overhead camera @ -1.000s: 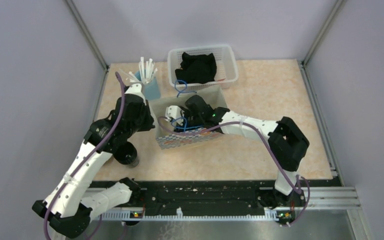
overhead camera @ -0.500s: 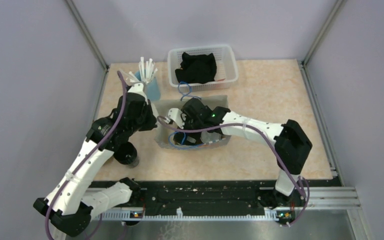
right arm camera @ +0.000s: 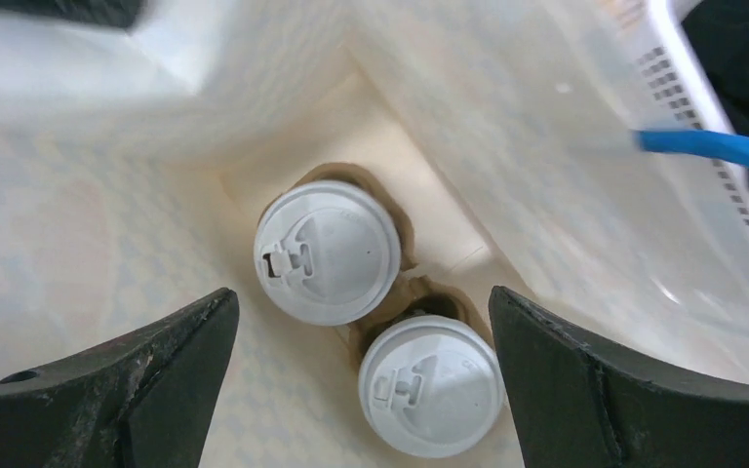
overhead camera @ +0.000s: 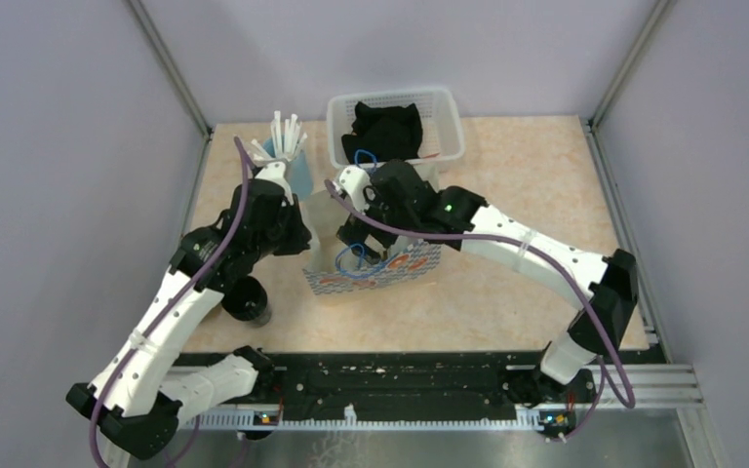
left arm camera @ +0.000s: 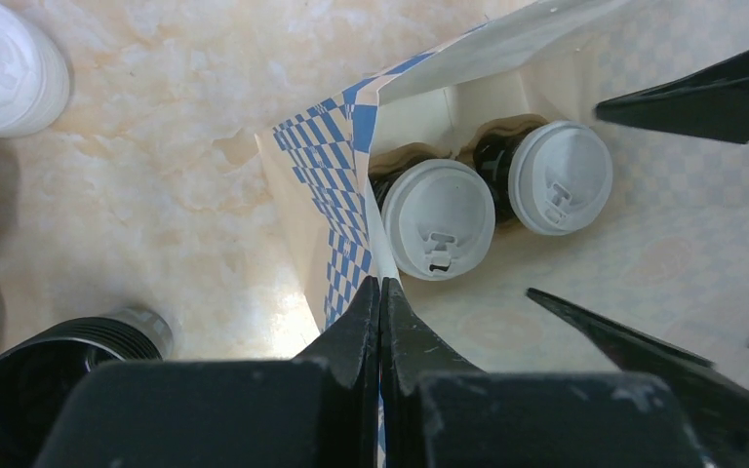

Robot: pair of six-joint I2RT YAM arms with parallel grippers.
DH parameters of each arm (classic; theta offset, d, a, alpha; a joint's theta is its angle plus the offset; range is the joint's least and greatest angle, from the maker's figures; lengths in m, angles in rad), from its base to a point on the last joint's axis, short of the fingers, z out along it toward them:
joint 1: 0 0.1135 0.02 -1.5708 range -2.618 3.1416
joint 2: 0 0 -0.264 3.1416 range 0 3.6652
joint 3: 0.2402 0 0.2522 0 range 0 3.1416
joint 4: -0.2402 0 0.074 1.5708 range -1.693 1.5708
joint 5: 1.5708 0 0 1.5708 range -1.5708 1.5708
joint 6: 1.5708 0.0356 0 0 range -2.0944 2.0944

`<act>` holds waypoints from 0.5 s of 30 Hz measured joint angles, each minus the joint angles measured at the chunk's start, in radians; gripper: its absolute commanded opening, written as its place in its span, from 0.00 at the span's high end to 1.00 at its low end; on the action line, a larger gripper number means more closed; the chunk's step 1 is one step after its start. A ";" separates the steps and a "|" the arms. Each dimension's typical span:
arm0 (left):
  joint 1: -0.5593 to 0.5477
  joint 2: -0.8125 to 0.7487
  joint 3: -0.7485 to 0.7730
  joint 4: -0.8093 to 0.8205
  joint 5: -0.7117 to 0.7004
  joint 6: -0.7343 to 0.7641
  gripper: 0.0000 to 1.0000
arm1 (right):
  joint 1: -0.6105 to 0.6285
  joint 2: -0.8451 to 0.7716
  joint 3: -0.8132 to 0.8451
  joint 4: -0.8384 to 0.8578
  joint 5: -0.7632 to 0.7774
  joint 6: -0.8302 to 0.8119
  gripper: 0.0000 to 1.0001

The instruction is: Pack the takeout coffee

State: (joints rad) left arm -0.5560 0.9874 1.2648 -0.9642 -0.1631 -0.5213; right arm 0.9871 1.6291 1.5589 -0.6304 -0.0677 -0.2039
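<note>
Two takeout coffee cups with white lids stand side by side in a brown pulp carrier at the bottom of a blue-checked paper bag. In the left wrist view the same cups show inside the bag. My left gripper is shut on the bag's near-left rim. Above the cups, inside the bag's mouth, my right gripper stands wide open and holds nothing. In the top view the right gripper hides the cups.
A white basket with a black cloth sits just behind the bag. A blue holder of white straws stands back left. An empty black cup and a white lid lie left of the bag.
The right gripper opened fully and rose from deep in the bag towards its mouth, leaving the cups at the bottom. The bag sagged, then stood up again. The left grip is unchanged.
</note>
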 measured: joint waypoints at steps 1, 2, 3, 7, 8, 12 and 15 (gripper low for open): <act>0.000 0.004 0.002 0.000 0.002 0.002 0.96 | 0.000 -0.007 0.025 -0.016 0.015 0.017 0.01; 0.000 0.009 0.005 0.000 0.002 0.006 0.95 | 0.000 -0.013 0.043 -0.026 0.027 0.028 0.01; 0.000 0.017 0.011 0.000 0.003 0.010 0.92 | 0.001 -0.022 0.068 -0.038 0.045 0.043 0.01; 0.000 0.055 0.039 -0.001 -0.004 0.024 0.79 | 0.001 -0.066 0.186 -0.095 0.145 0.102 0.01; 0.000 0.062 0.045 -0.002 -0.010 0.026 0.74 | 0.001 -0.073 0.218 -0.105 0.171 0.114 0.01; 0.000 0.089 0.095 -0.020 -0.029 0.034 0.31 | 0.001 -0.100 0.379 -0.144 0.317 0.167 0.01; 0.000 0.111 0.185 -0.052 -0.059 0.046 0.08 | -0.002 -0.134 0.453 -0.156 0.446 0.191 0.01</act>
State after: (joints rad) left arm -0.5560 1.0988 1.4502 -1.0161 -0.2222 -0.4751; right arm 0.9855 1.4948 2.0121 -0.7864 0.3782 -0.0128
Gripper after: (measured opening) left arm 0.722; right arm 0.985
